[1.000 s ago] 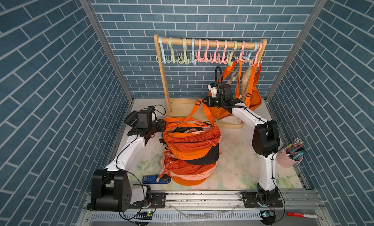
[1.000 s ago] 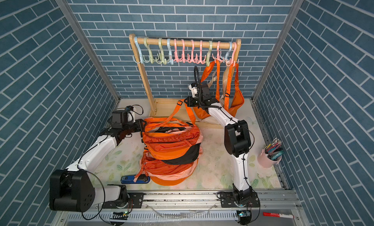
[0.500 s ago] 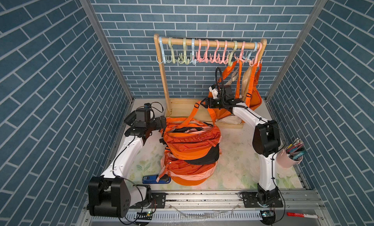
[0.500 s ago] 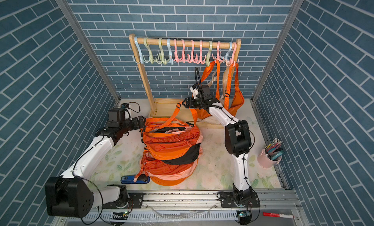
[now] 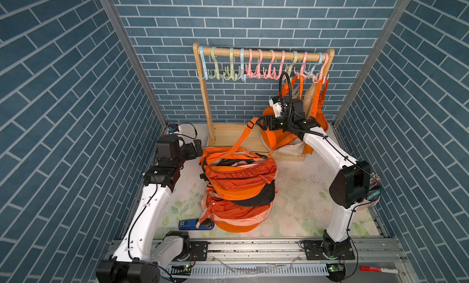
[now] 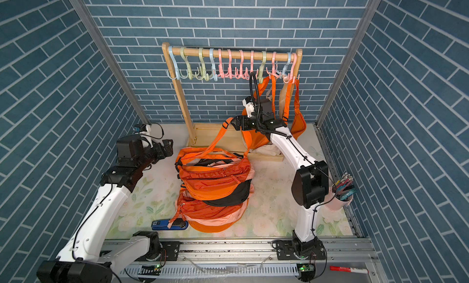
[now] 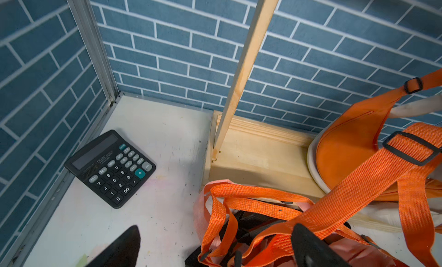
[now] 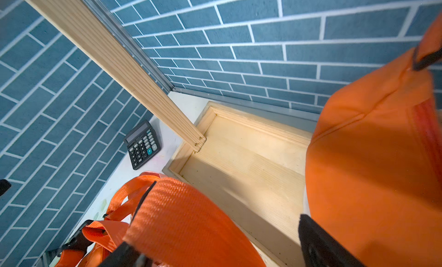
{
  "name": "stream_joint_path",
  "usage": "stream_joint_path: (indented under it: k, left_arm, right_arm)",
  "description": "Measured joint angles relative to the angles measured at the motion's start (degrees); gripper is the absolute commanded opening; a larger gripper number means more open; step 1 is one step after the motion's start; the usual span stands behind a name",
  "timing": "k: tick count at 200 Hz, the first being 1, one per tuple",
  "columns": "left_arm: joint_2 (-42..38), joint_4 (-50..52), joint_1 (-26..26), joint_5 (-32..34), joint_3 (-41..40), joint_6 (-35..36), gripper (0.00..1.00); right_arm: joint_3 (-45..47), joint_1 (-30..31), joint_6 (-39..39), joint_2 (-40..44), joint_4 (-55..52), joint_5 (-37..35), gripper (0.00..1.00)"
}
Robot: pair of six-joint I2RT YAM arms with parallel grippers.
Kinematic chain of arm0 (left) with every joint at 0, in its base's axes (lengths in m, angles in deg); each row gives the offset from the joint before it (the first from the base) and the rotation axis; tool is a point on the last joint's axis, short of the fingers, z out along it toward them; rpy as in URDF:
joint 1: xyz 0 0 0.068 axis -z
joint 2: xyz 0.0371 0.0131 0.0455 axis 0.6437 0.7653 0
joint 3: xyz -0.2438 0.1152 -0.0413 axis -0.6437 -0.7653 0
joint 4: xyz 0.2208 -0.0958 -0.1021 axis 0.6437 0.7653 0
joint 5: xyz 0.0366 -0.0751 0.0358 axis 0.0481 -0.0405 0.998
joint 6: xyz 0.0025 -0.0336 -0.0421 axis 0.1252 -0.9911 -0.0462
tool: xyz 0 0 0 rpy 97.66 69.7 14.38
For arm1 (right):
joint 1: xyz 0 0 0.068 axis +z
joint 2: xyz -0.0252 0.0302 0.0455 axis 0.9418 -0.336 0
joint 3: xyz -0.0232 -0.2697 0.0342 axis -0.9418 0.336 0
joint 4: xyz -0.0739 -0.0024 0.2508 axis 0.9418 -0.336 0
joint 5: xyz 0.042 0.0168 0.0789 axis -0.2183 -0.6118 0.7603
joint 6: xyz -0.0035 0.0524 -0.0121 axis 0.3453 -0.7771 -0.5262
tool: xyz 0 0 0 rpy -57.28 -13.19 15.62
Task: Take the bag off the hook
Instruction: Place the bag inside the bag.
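Your left fingers [image 5: 197,147] stand wide open, gripping nothing, near the worktop's [image 5: 299,200] left edge. Your right fingers [image 5: 265,123] are spread wide as well, and the orange strap [image 5: 238,142] lies loose between them. Its bag [image 5: 239,172] tops the pile [image 5: 236,213] mid-worktop. Other bags [image 5: 321,101] hang from hooks [image 5: 316,77] at the right end of the rack [image 5: 264,56].
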Motion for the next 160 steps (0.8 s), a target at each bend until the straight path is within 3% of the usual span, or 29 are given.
stream_joint_path:
  k: [102,160]
  left_arm:
    - [-6.29,0.94,0.63,-4.22,4.83,1.14,0.99]
    - [-4.11,0.26,6.4,-4.2,9.79,2.19,0.99]
  right_arm:
    - [6.95,-0.02,1.92,15.15,-4.57,-5.31,0.93]
    - [9.35,0.0,2.95,26.25,-7.15,-10.86,0.93]
